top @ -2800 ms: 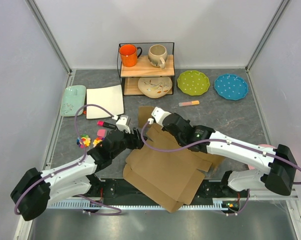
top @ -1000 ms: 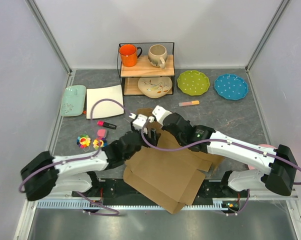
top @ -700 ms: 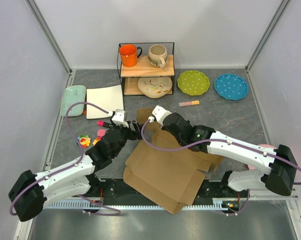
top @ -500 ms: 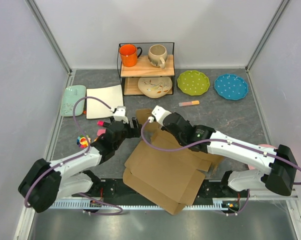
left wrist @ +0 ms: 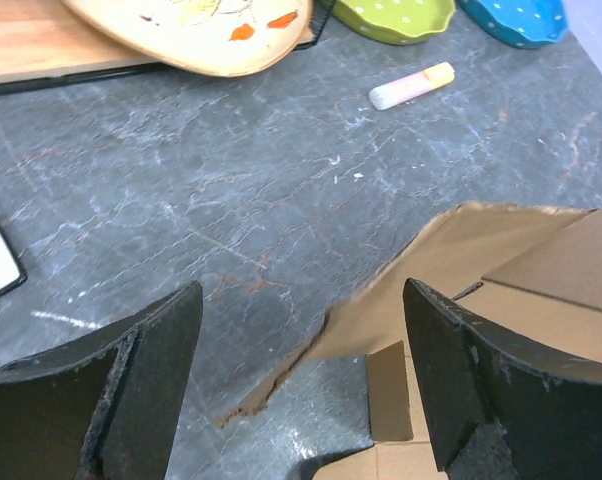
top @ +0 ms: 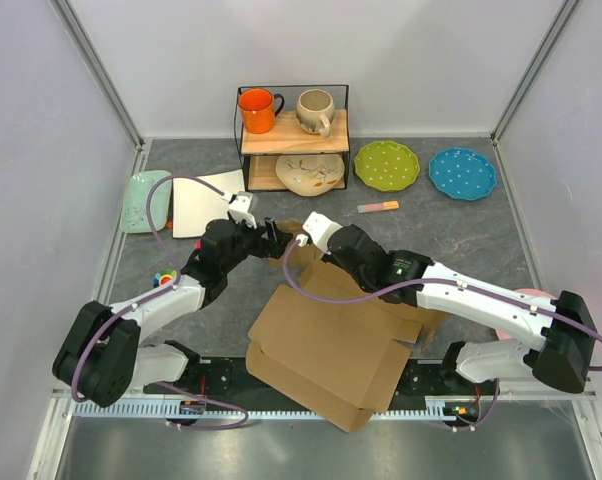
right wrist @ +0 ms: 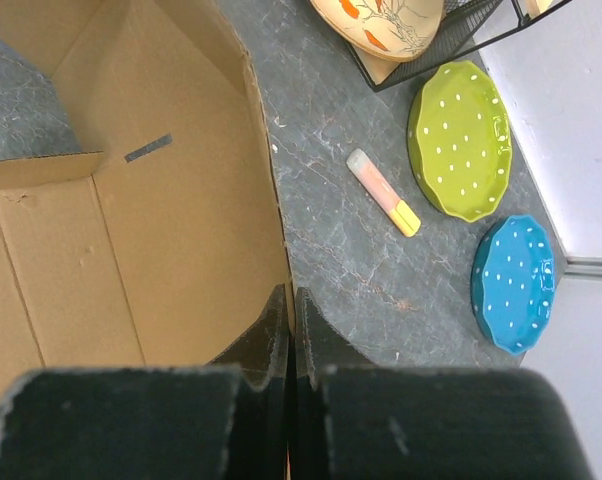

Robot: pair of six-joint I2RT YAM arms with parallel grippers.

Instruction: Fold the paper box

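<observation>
The paper box [top: 326,340] is a flat brown cardboard blank with flaps and slots, lying at the table's near centre. Its far flap [right wrist: 171,220] is lifted off the table. My right gripper [right wrist: 291,297] is shut on that flap's right edge, and in the top view it [top: 299,245] sits at the box's far end. My left gripper [top: 271,238] stands wide open just left of it. In the left wrist view the flap's ragged corner [left wrist: 381,300] lies between the left gripper's fingers [left wrist: 151,370], touching neither.
A wire shelf [top: 292,135] at the back holds an orange mug [top: 258,108], a beige mug [top: 315,110] and a patterned dish [top: 309,173]. Green plate [top: 386,165], blue plate [top: 462,172], pink-yellow marker [top: 378,207], white square plate [top: 209,203], mint tray [top: 144,200], small toys [top: 166,280].
My left arm swung off the box to the left, then reached forward to the raised far flap, its jaws opening wider. The right gripper kept its hold and barely moved.
</observation>
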